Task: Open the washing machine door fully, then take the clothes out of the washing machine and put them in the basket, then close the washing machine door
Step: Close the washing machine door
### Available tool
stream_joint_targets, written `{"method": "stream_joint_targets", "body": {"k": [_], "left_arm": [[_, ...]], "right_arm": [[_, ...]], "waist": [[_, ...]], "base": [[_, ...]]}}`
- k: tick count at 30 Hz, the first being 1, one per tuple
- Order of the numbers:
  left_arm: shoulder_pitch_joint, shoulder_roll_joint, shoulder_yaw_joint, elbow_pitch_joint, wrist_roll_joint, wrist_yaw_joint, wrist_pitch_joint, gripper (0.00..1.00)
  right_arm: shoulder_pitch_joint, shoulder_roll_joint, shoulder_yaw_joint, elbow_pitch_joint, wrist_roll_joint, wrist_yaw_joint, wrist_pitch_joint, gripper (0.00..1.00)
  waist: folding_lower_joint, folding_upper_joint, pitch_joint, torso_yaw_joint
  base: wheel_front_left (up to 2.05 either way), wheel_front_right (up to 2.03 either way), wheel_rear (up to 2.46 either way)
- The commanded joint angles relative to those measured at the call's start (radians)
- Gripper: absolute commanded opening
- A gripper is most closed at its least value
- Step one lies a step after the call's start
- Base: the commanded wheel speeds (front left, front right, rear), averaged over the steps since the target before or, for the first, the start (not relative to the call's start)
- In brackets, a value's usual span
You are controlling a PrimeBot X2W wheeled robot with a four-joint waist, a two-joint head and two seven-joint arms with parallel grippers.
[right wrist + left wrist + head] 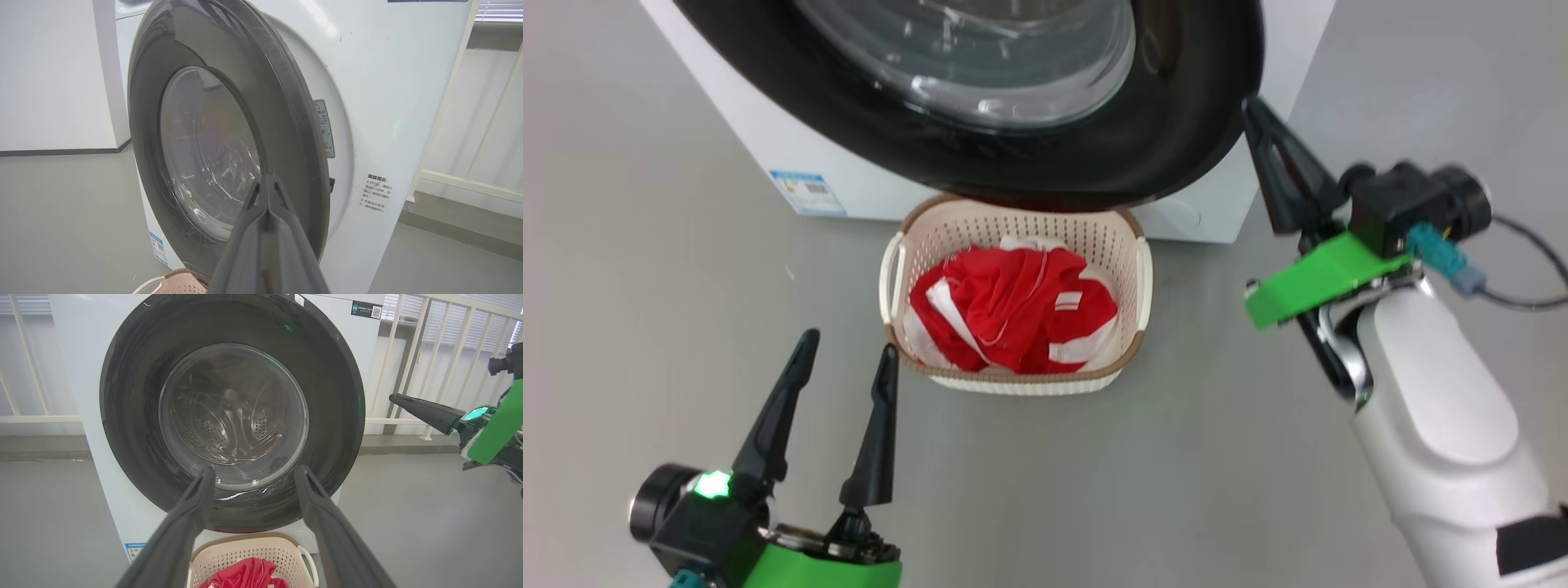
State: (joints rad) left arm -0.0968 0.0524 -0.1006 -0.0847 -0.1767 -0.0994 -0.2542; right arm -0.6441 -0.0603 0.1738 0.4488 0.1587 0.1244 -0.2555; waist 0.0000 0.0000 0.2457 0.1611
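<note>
**Inspection: door closure stage, laundry transferred**

Location of items. The clothes (pixel 1013 306) lie bunched in the basket (pixel 1131 343), which stands on the floor (pixel 645 327) just before the washing machine (pixel 768 139), its far rim tucked beneath the lower edge of the washing machine door (pixel 1160 122). Through the glass the steel drum looks empty. The door stands ajar from the machine's front; the right wrist view shows the thick rim on the latch side, and the door is not latched.

End effectors. The left end effector (pixel 849 343) hangs near the basket's near left corner, fingers spread apart and holding nothing. The right end effector (pixel 1251 110) has its two fingers pressed together with nothing between them, the tip at the door's outer rim on the robot's right.

Handling assessment. The door is judged rigid and hinged, with a glossy black ring that a fingertip could skid on. A push is best applied to the ring near the latch-side rim (not the bulging glass), square to the face, firm enough to seat the catch. The clothes are soft and light and need no further attention.

Risk. A glancing push may slide off the rim and leave the door unlatched.
</note>
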Motion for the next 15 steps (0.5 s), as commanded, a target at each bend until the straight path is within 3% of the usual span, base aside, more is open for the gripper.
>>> {"method": "stream_joint_targets", "body": {"k": [1, 15], "left_arm": [[-0.031, 0.009, 0.027, -0.025, 0.005, -0.009, -0.008, 1.00], [-0.106, 0.003, 0.009, -0.021, 0.010, -0.021, -0.008, 1.00]], "right_arm": [[-0.036, 0.010, 0.015, -0.013, -0.010, 0.006, -0.006, 0.00], [-0.276, 0.010, -0.022, 0.104, -0.013, 0.006, -0.006, 0.00]], "waist": [[0.0000, 0.0000, 0.040, 0.019], [0.0000, 0.0000, 0.160, 0.053]], "base": [[0.00, 0.00, 0.00], [0.00, 0.00, 0.00]]}}
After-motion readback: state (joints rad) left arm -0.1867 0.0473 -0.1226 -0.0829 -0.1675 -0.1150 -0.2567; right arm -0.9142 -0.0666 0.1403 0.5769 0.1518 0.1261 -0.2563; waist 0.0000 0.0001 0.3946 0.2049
